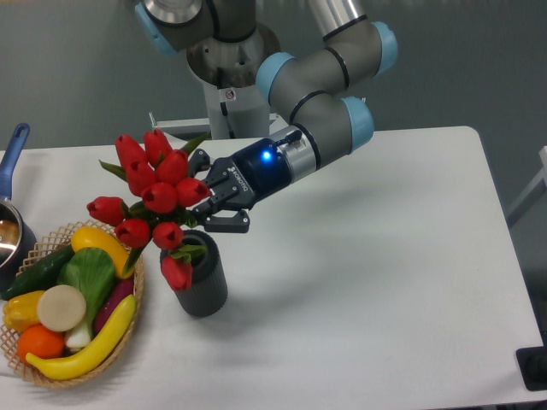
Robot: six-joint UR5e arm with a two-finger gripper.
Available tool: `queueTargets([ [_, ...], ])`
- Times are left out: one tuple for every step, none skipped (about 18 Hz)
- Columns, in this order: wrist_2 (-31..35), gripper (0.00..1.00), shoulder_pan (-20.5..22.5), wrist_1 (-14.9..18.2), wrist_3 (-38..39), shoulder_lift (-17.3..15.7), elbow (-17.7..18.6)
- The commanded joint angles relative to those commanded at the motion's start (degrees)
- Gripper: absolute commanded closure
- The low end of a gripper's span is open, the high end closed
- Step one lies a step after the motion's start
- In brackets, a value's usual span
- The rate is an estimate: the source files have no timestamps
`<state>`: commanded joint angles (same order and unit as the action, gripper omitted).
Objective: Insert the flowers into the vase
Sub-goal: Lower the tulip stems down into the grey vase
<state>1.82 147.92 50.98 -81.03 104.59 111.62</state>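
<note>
Left of centre in the frame, the robot's gripper (208, 202) pinches the stems of a bunch of red tulips (152, 190) and holds them tilted over the dark ribbed vase (200, 278), which stands just right of the wicker basket (135, 301) of toy vegetables. One bloom droops against the vase's rim. The insertion step appears to be in hand; the stems look still above the mouth. Next, the bunch probably needs righting and lowering before release.
</note>
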Motion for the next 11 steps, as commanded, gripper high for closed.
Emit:
queueTargets([
  [1.24, 0.74, 0.00, 0.00, 0.00, 0.26, 0.09],
  [1.43, 0.74, 0.00, 0.00, -0.17, 0.53, 0.35],
  [1.51, 0.74, 0.00, -0.09, -0.09, 0.53, 0.61],
  [1.60, 0.74, 0.00, -0.09, -0.18, 0.62, 0.79],
  [1.60, 0.74, 0.00, -0.09, -0.44, 0.97, 0.79],
  [1.60, 0.74, 0.00, -0.09, -0.96, 1.32, 0.88],
  [1.60, 0.74, 0.00, -0.09, -1.58, 1.58, 1.05],
  [1.60, 0.74, 0.00, -0.18, -2.19, 1.93, 1.49],
  [1.60, 0.74, -0.09, -0.18, -3.07, 2.20, 1.76],
  [1.60, 0.74, -0.17, -0.18, -3.86, 2.29, 2.19],
  [1.60, 0.74, -0.26, -0.18, -4.65, 2.63, 2.63],
])
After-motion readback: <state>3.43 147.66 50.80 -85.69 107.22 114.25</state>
